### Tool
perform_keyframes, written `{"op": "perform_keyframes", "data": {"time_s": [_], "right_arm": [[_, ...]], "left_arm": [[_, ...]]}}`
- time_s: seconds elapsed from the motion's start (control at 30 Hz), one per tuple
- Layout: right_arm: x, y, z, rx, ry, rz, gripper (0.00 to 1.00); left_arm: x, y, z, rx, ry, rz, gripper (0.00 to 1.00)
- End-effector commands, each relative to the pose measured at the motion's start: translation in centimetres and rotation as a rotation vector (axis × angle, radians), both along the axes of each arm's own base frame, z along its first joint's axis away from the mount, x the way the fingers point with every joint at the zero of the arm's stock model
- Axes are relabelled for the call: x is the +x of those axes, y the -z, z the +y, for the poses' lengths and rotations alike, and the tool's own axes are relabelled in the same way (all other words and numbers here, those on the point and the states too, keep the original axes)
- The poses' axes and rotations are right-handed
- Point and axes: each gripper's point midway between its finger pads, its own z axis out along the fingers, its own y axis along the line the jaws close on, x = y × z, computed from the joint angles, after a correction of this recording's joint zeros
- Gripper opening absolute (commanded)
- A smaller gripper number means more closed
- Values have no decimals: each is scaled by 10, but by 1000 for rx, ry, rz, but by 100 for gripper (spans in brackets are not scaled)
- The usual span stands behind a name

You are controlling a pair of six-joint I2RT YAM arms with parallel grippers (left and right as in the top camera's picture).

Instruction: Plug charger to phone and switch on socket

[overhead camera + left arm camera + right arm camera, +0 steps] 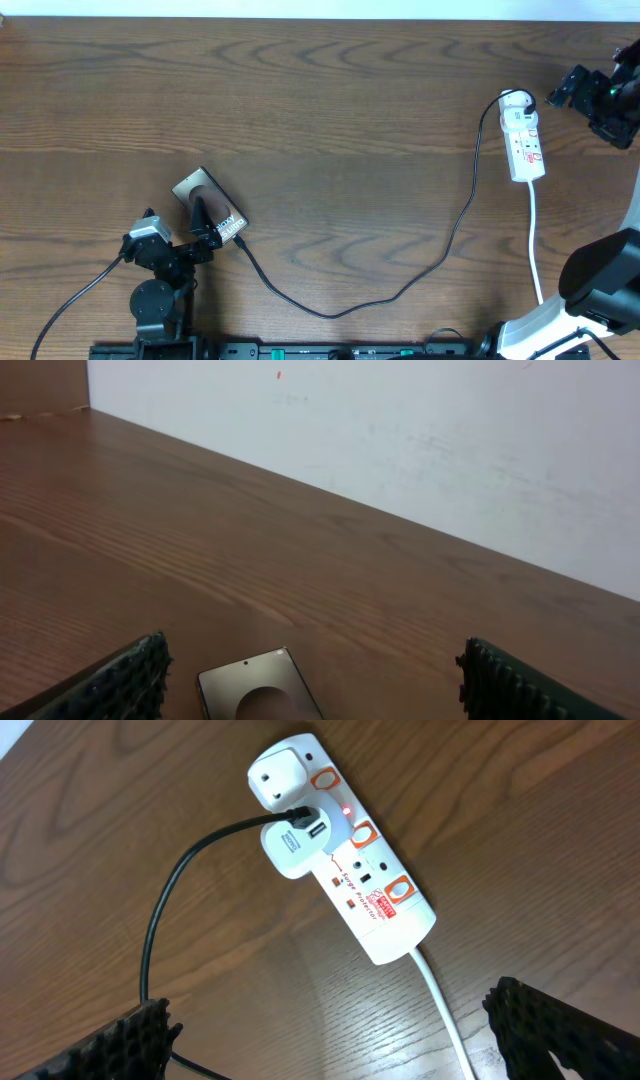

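Glossy silver phone (192, 188) lies front-left on the wooden table (330, 120), between the left gripper's (315, 650) wide-spread fingers. Its black charger (165, 895) runs to the white socket (385, 895) at far right, one red light glowing, below the right gripper (330, 1005), also wide open.

Left of the socket (526, 142) we find the charger lying across the table (330, 120), with wide room to pass. The charger (457, 228) leaves the socket's far end and sweeps left and nearer; the white cord (534, 240) leaves its near end. 2 white plugs (285, 848) stand on its far half
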Motion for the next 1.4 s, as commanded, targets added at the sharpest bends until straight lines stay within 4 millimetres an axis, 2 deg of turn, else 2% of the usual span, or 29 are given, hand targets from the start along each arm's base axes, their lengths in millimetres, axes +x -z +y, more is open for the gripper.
{"op": "perform_keyframes", "data": {"time_s": [0.0,0.33,0.47,0.6,0.67,0.77,0.9,0.97,1.17,1.27,1.37], "right_arm": [[1,1,0,5,6,2,99],[1,1,1,5,6,3,99],[-1,-7,1,-3,5,-17,99],[-8,-37,1,-62,1,-84,99],[-15,-57,-2,-123,18,-120,99],[-30,-93,4,-165,20,-206,99],[-55,-137,13,-215,25,-314,99],[-79,-160,23,-233,28,-362,99],[-104,-187,40,-263,16,-476,100],[-102,-193,56,-290,-27,-598,99],[-95,-192,75,-316,-83,-746,99]], "left_arm": [[-2,15,4,11,-20,52,91],[-2,15,4,11,-20,52,90],[-2,15,4,11,-20,52,90],[-2,15,4,11,-20,52,90],[-2,15,4,11,-20,52,91],[-2,15,4,11,-20,52,90],[-2,15,4,11,-20,52,91],[-2,15,4,11,-20,52,91],[-2,15,4,11,-20,52,91],[-2,15,4,11,-20,52,90],[-2,15,4,11,-20,52,90]]}}
